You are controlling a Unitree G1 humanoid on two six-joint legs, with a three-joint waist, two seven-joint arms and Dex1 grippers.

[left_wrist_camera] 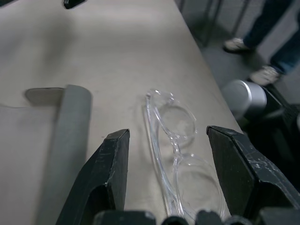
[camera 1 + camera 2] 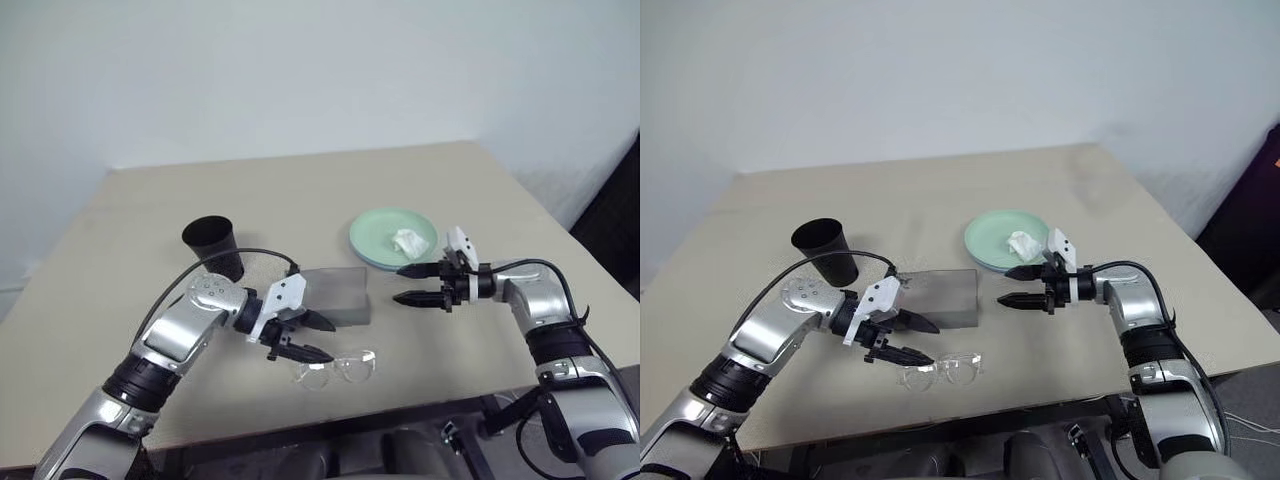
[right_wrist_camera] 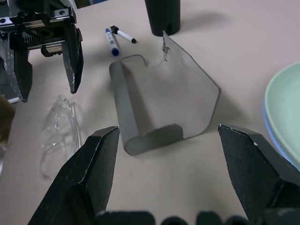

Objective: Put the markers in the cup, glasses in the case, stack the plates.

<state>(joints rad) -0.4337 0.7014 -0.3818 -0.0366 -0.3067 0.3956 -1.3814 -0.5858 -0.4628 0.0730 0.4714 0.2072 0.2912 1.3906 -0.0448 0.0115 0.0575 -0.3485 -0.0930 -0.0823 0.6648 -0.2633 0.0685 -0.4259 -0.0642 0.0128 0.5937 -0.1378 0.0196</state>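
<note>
The glasses are seen lying near the front edge of the beige counter, just in front of the grey case, whose lid is raised. The left pincer is held spread just over the glasses, gripping nothing. The right pincer is held spread and empty beside the case. The mint green plate is stacked on the blue one, a white paper wad on top. Two markers lie by the black cup.
</note>
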